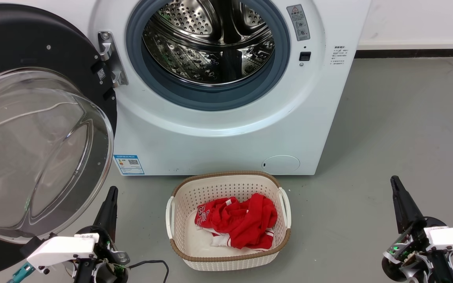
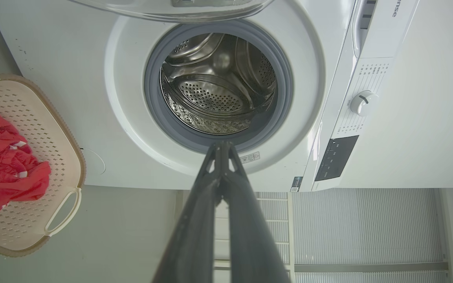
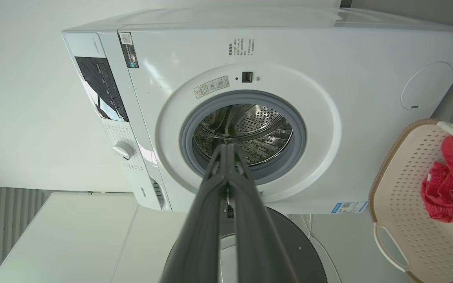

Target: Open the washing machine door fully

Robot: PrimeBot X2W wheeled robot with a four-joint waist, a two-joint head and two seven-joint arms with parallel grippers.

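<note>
Your left end effector (image 1: 112, 192) sits low at the near left of the floor (image 1: 387, 129). Its 2 fingers are pressed together and hold nothing, and the left wrist view shows the tips meeting. It is near the lower rim of the washing machine door (image 1: 33, 43), and I cannot tell whether it touches.

Your right end effector (image 1: 394, 181) is at the near right, well apart from the door. It is pinched closed and empty too. With both arms parked low and wide, they stay out of the door's arc and leave the opening unblocked.

The door stands swung out to the left on its hinge (image 1: 110, 59). Its inner face and clear glass bowl (image 1: 33, 149) are turned toward you. The steel drum (image 1: 210, 43) and grey-blue gasket (image 1: 210, 98) of the washing machine (image 1: 218, 145) are fully exposed.

I judge the task done or nearly so. If any travel remains, a closed-finger nudge on the black rim should do, so no grasp is needed.

On the floor just before the machine's front, a laundry basket (image 1: 226, 173) holds a red garment (image 1: 242, 220), likely set there for loading. Mind it if you move forward.
</note>
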